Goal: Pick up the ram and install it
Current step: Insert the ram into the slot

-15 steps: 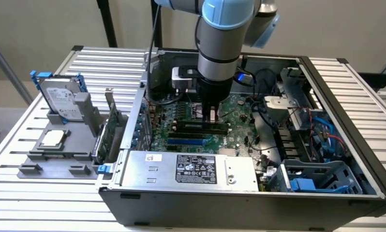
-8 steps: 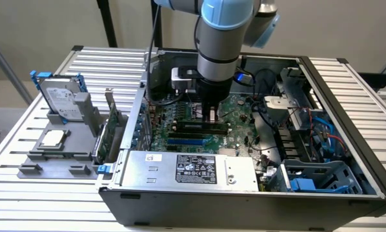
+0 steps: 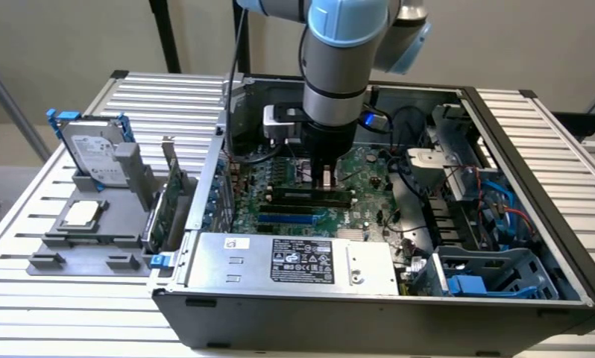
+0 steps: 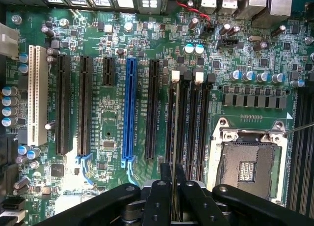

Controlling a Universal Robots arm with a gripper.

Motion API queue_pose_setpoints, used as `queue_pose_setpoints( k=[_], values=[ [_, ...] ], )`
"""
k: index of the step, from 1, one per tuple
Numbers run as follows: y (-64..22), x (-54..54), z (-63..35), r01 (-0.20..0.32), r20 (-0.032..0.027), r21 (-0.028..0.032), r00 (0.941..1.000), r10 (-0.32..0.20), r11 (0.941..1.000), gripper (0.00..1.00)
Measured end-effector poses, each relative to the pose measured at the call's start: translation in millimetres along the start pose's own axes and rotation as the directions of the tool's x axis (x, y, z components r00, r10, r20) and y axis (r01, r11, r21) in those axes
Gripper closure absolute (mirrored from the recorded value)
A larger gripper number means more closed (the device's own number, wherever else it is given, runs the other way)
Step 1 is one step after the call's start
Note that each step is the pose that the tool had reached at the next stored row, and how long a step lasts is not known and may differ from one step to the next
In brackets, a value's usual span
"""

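**RAM held edge-on over the memory slots — insertion step**

Gripper (image 4: 172, 196) closed down on the ram (image 4: 173, 137), which from the wrist view shows as a thin edge running straight out between the fingers (image 4: 159, 199). It lies along the bank of black memory slots (image 4: 189, 123), beside the open CPU socket (image 4: 248, 164). Whether its edge is already seated in a slot or hanging just above, hard to say from here.

Exterior view: arm reaches down into the open computer case (image 3: 536, 246), gripper (image 3: 326, 177) low over the motherboard (image 3: 277, 212).

Judgement: pick-up done, installing in hand. Next move calls for exact alignment with one slot, then a straight, even press.
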State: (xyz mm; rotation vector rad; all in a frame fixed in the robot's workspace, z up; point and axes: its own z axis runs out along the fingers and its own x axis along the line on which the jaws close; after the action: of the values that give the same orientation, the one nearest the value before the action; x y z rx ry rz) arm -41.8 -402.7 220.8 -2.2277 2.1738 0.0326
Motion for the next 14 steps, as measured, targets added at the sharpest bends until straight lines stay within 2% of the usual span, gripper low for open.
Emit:
queue_pose_setpoints(
  k=[5,9,14],
  values=[
    [0.2,0.2,0.6,0.0,-0.0008,0.0098,1.0,0.0,1.0,0.86],
    [1.2,0.1,2.3,0.001,-0.001,0.0127,1.0,-0.001,0.9999,0.86],
    [2.3,0.1,3.8,0.001,-0.0023,0.0135,1.0,-0.001,0.9999,0.86]
  ],
)
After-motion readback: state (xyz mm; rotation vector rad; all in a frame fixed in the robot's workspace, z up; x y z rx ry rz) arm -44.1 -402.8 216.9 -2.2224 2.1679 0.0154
